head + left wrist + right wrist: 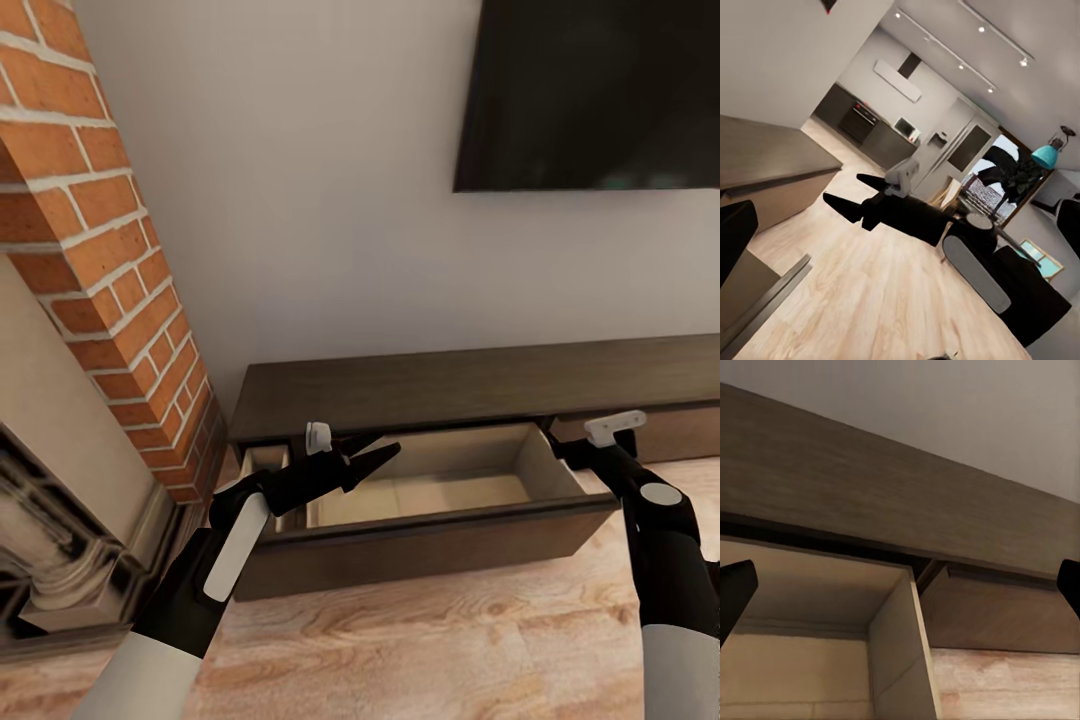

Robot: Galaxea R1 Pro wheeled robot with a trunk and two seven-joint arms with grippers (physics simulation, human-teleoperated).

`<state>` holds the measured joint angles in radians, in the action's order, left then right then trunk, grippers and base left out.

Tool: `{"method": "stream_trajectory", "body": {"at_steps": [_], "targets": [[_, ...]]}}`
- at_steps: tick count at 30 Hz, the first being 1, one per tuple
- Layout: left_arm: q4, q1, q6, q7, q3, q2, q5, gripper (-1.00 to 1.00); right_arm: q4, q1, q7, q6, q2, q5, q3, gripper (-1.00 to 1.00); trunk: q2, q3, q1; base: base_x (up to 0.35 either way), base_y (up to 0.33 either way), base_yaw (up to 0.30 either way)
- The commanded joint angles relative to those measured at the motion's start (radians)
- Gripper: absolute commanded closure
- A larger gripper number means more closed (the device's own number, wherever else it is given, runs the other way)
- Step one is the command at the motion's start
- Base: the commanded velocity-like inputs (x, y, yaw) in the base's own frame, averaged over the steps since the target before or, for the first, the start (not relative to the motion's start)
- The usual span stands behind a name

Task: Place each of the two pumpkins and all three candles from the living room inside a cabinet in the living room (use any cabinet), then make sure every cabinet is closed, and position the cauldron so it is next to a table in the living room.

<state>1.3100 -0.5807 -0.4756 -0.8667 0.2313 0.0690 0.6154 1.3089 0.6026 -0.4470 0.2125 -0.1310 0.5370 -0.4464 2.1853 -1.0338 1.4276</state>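
Over pulled-out cabinet [440, 545] drawer, left tool [375, 452] parted, empty

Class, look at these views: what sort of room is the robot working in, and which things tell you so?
Most likely a living room in a home. A dark TV hangs on the wall above a long low cabinet with one drawer pulled open, and a brick chimney with a fireplace surround stands beside it.
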Motion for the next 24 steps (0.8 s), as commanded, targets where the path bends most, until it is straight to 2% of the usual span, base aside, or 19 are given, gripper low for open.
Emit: {"method": "stream_trajectory", "body": {"at_steps": [1, 4, 6, 8, 17, 24], "targets": [[0.0, 0.0, 0.0, 0.0, 0.0, 0.0, 0.0, -1.0, -0.004, 0.0, 0.0, 0.0, 0.001, 0.0, 0.001, -1.0, -0.007, 0.003, -0.004, 0.0, 0.0, 0.0], [-0.006, -0.001, 0.0, 0.0, 0.0, 0.001, -0.002, -1.0, -0.039, 0.0, 0.0, 0.001, 0.026, -0.011, 0.002, -1.0, -0.028, 0.013, -0.015, 0.0, 0.0, 0.0], [-0.011, -0.001, 0.001, 0.001, -0.001, 0.001, -0.004, -1.0, -0.051, 0.0, -0.001, -0.001, 0.076, -0.015, 0.002, -1.0, -0.042, 0.019, -0.023, 0.0, 0.0, 0.0], [-0.012, -0.001, 0.002, 0.001, -0.002, 0.0, -0.005, -1.0, -0.059, 0.0, -0.001, 0.0, 0.088, -0.012, 0.002, -1.0, -0.056, 0.025, -0.031, 0.0, 0.0, 0.0], [-0.012, 0.0, 0.008, 0.002, -0.005, -0.001, -0.006, -1.0, -0.061, -0.002, -0.005, 0.002, 0.091, -0.01, 0.002, -1.0, -0.119, 0.053, -0.065, 0.0, 0.0, 0.0], [-0.009, -0.001, 0.04, 0.0, -0.005, -0.004, -0.006, -1.0, -0.059, -0.013, -0.006, -0.001, 0.091, -0.011, 0.003, -1.0, -0.168, 0.075, -0.092, 0.0, 0.0, 0.0]]}}
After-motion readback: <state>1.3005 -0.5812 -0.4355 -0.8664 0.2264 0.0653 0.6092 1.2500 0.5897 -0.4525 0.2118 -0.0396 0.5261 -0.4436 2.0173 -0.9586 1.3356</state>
